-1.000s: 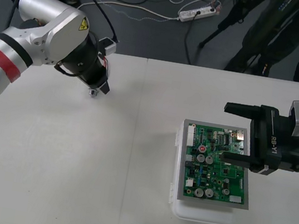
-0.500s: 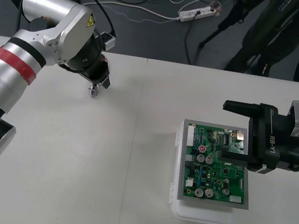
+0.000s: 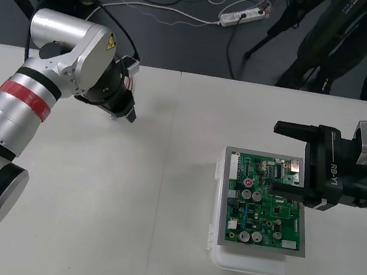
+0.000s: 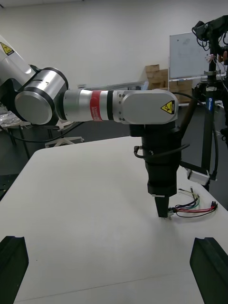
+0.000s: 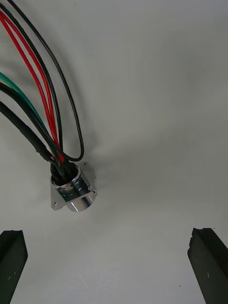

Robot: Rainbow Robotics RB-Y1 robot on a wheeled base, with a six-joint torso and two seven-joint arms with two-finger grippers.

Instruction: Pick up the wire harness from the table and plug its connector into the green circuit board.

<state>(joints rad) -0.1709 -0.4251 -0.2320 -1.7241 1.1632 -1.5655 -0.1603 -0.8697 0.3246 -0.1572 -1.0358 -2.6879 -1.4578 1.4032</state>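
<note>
The wire harness lies on the table at the far left. Its round metal socket (image 5: 73, 190) rests flat, with red, black and green wires (image 5: 42, 109) curving away from it. My left gripper (image 3: 124, 109) points down right over the socket, open, with both fingers (image 5: 12, 259) standing wide either side of it. From the right wrist view the left gripper (image 4: 163, 209) almost touches the table beside the wires (image 4: 195, 207). The green circuit board (image 3: 263, 208) sits on its white base (image 3: 247, 263). My right gripper (image 3: 284, 159) hovers open at the board's far right edge.
Cables and a power strip (image 3: 243, 15) lie on the dark floor beyond the table's far edge. A tripod (image 3: 322, 41) stands there too. Bare table (image 3: 147, 194) stretches between the harness and the board.
My left arm has swung its wrist so the gripper now stands over the socket, which showed beside it in the front view before. The right arm has hardly moved.
</note>
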